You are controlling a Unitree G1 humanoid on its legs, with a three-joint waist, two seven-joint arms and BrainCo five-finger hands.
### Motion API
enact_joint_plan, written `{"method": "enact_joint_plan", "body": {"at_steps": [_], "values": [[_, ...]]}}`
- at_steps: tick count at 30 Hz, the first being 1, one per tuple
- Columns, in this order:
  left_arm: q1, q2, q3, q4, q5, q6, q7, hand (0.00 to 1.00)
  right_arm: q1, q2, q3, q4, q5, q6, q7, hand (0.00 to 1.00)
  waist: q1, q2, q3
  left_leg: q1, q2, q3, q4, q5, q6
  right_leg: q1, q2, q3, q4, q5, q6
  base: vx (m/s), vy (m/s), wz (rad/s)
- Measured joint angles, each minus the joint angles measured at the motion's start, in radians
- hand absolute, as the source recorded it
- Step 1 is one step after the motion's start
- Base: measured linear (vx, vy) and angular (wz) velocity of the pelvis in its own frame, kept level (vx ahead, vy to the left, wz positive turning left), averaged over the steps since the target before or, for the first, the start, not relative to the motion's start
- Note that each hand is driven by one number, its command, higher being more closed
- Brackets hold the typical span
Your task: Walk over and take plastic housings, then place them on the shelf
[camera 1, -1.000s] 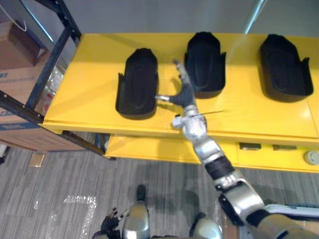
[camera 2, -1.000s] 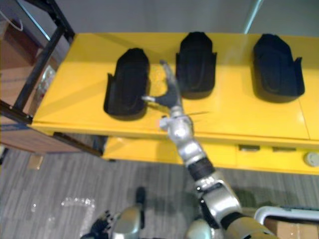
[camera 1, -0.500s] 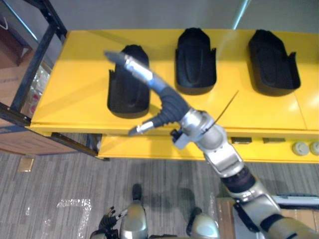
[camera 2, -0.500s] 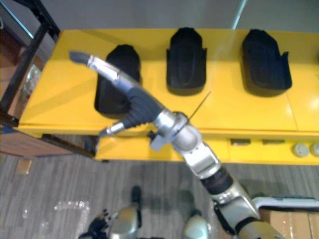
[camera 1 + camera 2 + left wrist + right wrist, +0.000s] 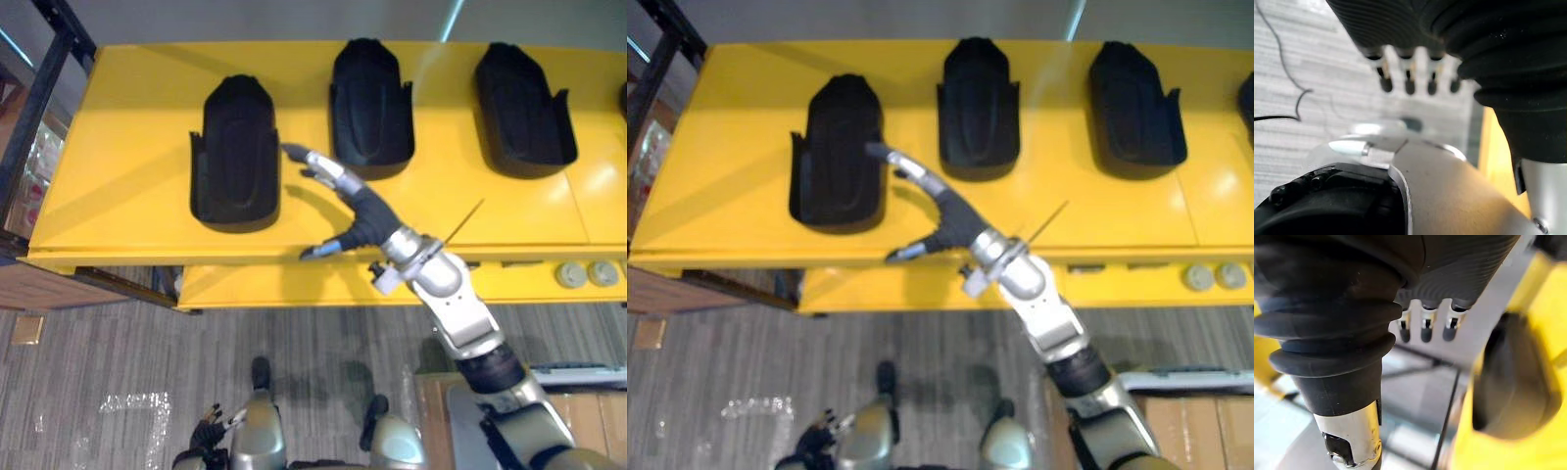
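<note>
Three black plastic housings stand in a row on the yellow table (image 5: 137, 206): left (image 5: 235, 152), middle (image 5: 370, 103) and right (image 5: 519, 108). My right hand (image 5: 361, 211) reaches over the table's front edge, open. Its fingers (image 5: 315, 164) stretch toward the left housing's right side, just short of it. Its thumb (image 5: 318, 252) is spread out over the front edge. In the right wrist view the straight fingers (image 5: 1422, 330) show beside a housing's dark hollow (image 5: 1513, 377). My left hand (image 5: 1408, 85) hangs over the floor, relaxed and holding nothing.
A black shelf frame (image 5: 44, 59) stands at the table's left end, with a cardboard box (image 5: 29, 284) below it. A lower yellow panel (image 5: 274, 289) runs under the tabletop. Round knobs (image 5: 571, 274) sit at the front right. Another dark housing (image 5: 623, 98) shows at the far right.
The right hand was raised across the left housing half a second ago; it has dropped back to that housing's right side. The camera has shifted a little; the housings stay put.
</note>
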Motion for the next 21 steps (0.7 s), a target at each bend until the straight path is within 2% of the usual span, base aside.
{"method": "enact_joint_plan", "body": {"at_steps": [2,3,5,9,16,21], "values": [[0.0,0.0,0.001,0.0,0.0,0.0,-0.001,0.0,-0.028,-0.001,0.051,0.0,0.042,0.009,0.085,0.0,0.001,0.0,0.0,-0.001,0.0,-0.012,0.002,0.0,0.0,0.012,0.002,-0.008,-0.005,0.0,0.0,-0.01,-0.005,0.13],[0.0,0.0,0.001,0.0,0.0,0.0,-0.001,0.0,-0.032,-0.001,0.062,0.0,0.052,0.015,0.099,0.0,0.002,0.0,0.0,-0.001,0.0,-0.016,0.003,0.0,0.0,0.017,0.003,-0.01,-0.008,0.0,0.0,-0.02,-0.007,0.15],[-0.001,0.0,0.002,-0.001,0.0,-0.001,-0.003,0.0,-0.056,-0.003,0.101,0.0,0.083,0.053,0.152,0.0,0.007,0.0,0.0,-0.016,0.0,-0.026,0.008,0.0,0.0,0.016,0.006,-0.021,-0.014,0.0,0.0,-0.03,-0.006,0.17],[-0.001,0.004,0.004,-0.009,0.004,0.0,-0.008,0.0,-0.071,-0.012,0.156,0.0,0.094,0.108,0.198,0.0,0.02,0.0,0.0,-0.039,0.0,-0.047,0.019,0.0,0.0,0.012,0.01,-0.03,-0.016,0.0,-0.001,-0.02,-0.001,0.13],[-0.003,0.007,0.004,-0.03,0.005,0.019,-0.021,0.0,-0.095,-0.009,0.161,0.012,0.091,0.129,0.2,0.0,0.028,0.003,0.002,-0.071,0.0,-0.058,0.036,0.0,0.0,-0.006,0.012,-0.032,-0.015,0.002,-0.002,-0.01,0.004,0.04],[-0.015,0.005,0.001,-0.035,0.002,0.031,-0.023,0.0,-0.135,-0.003,0.16,0.063,0.036,0.128,0.155,0.0,0.027,0.03,0.017,-0.105,0.002,-0.074,0.066,-0.004,0.002,-0.022,0.013,-0.041,-0.004,0.001,-0.003,-0.04,0.006,0.07]]}}
